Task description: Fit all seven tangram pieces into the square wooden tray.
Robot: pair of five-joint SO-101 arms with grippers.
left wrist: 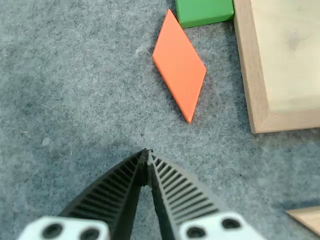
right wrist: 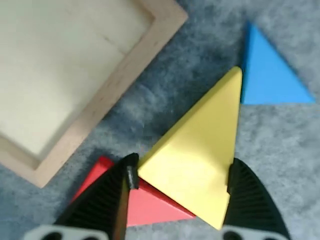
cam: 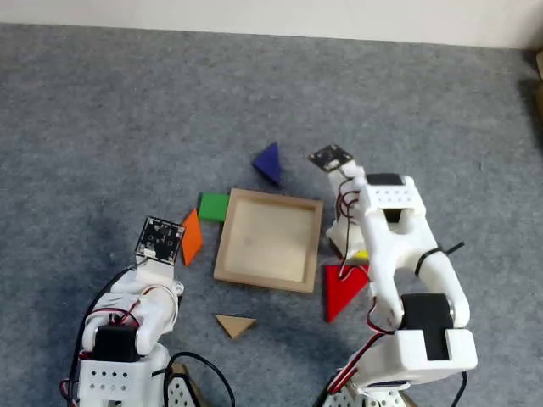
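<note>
Pale wood, the square tray (cam: 226, 247) sits mid-carpet with its floor bare; every piece in view lies outside it on the grey carpet (cam: 102, 127). Taking the tray as the dial in the high view, the green square (cam: 214, 206) touches its 10 o'clock corner and the orange parallelogram (cam: 192, 236) lies at 9. A dark blue triangle (cam: 269, 163) lies at 12, the red triangle (cam: 344, 288) at 4 and a tan triangle (cam: 235, 324) near 7.

The right gripper (right wrist: 182, 170), at the tray's 3 o'clock, is spread wide and clamps the yellow triangle (right wrist: 200, 145) by two sides. That piece overlaps the red one, and a light blue triangle (right wrist: 270, 75) lies just beside its tip. The left gripper (left wrist: 146, 162) is closed tight on nothing, near the parallelogram but apart from it.

From above, the right arm (cam: 399, 254) hides most of the yellow piece.
</note>
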